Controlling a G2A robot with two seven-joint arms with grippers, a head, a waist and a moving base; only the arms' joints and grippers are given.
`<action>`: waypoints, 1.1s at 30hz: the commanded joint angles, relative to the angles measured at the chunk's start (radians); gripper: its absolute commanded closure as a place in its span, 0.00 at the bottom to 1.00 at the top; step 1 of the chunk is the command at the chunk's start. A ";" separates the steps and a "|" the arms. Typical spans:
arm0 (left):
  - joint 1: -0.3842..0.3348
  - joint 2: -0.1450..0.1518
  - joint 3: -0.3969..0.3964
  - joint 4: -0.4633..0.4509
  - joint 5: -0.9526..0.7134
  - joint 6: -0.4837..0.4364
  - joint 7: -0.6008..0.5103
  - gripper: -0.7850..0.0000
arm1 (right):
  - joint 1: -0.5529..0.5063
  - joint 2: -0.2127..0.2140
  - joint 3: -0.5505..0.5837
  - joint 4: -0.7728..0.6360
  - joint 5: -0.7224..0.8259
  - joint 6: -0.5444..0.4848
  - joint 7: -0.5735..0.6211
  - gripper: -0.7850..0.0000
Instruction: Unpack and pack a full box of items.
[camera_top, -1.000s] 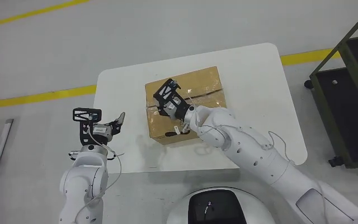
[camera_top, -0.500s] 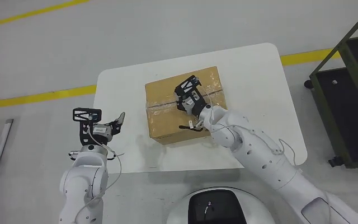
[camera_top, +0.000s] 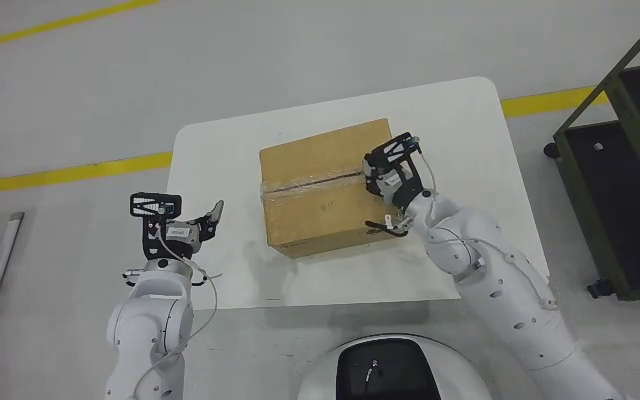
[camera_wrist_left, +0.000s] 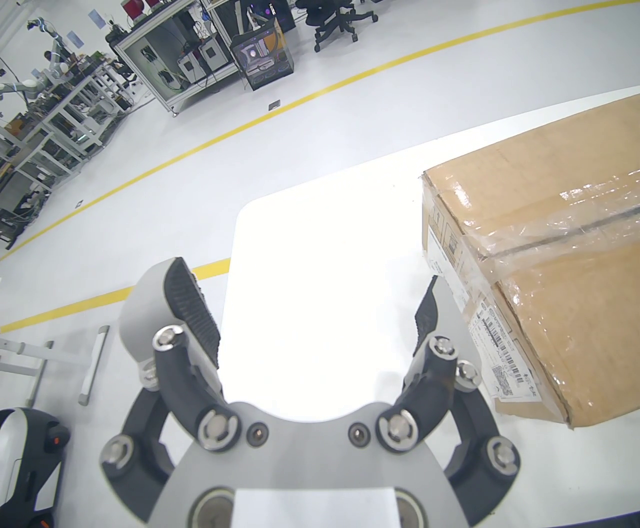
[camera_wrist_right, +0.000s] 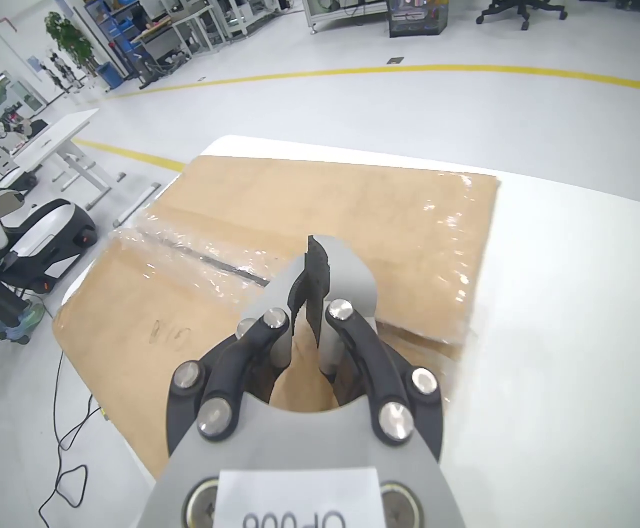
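Top view: we see the box (camera_top: 325, 195) at the centre of the desk (camera_top: 460, 140), seam running left-right. The right end effector (camera_top: 383, 172), clenched and empty, is at its right end; the left end effector (camera_top: 210, 217), released, is lower left.

Box (camera_top: 320, 195): plain brown cardboard, closed, top flaps meeting at a centre seam (camera_top: 310, 180) running the long way. Clear tape (camera_wrist_left: 565, 225) over the seam, wrinkled and shiny, wrapping down the end faces. White barcode labels (camera_wrist_left: 500, 350) on the end face towards the left arm. Small pen scribble (camera_wrist_right: 170, 332) on the top of the near flap. Sits flat and upright around the middle of the white table (camera_top: 460, 130), turned slightly off the table's edges.
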 joint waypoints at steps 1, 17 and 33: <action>0.000 0.000 0.000 0.000 0.000 0.000 0.000 0.00 | -0.028 0.008 0.036 -0.031 -0.016 -0.005 0.010 1.00; 0.000 0.000 0.000 0.000 0.000 0.000 0.000 0.00 | -0.050 0.011 -0.006 -0.188 -0.010 -0.097 -0.058 1.00; 0.000 0.000 0.000 0.000 0.000 0.000 0.000 0.00 | 0.340 -0.148 -0.467 0.372 0.064 -0.100 -0.258 1.00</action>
